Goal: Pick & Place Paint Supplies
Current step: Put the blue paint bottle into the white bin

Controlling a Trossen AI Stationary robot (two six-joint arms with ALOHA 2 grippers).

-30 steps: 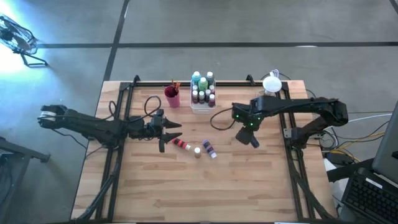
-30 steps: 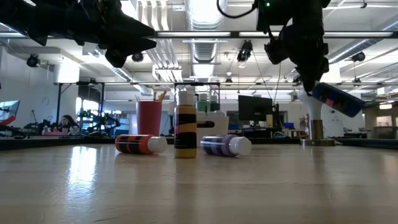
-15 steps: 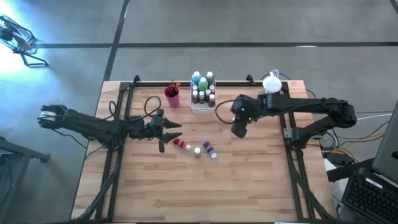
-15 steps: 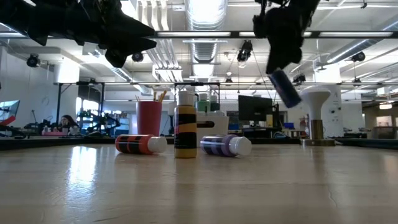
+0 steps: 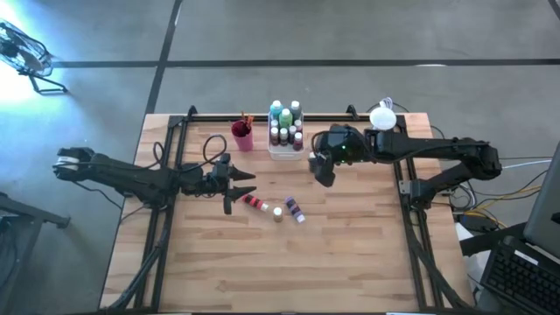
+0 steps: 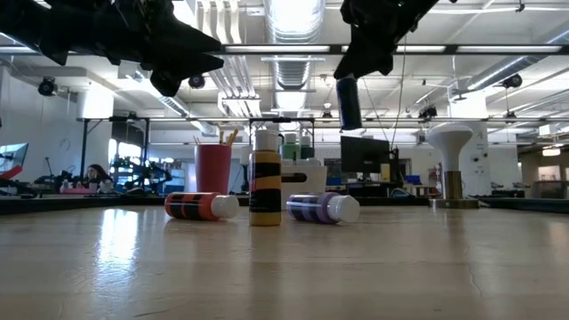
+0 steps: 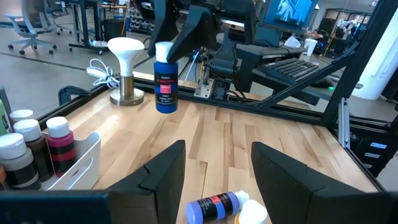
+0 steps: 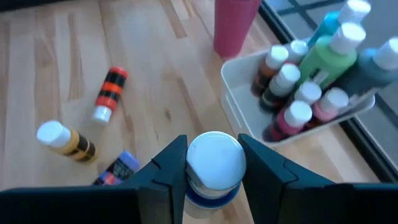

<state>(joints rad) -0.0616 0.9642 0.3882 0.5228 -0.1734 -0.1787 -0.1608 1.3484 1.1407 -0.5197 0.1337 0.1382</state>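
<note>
Since the earlier frame your right gripper (image 5: 322,168) had swung from the right half of the table toward the back edge, carrying the blue bottle (image 7: 165,78) until it hung upright just beside the white tray (image 5: 282,150). Its fingers (image 8: 169,167) were clamped on that bottle below its white cap (image 8: 214,158), well above the wood. You had kept the left gripper (image 5: 240,187) where it was, above the table's left side, fingers (image 7: 163,172) spread wide with nothing between them. The tray, at the middle of the back edge, held a cluster of capped bottles (image 8: 309,79), with the magenta cup (image 5: 242,136) just beside it. Near the table's centre the red bottle (image 5: 253,202) and the purple bottle (image 5: 294,209) lay on their sides, and the yellow bottle (image 6: 264,188) stood between them.
</note>
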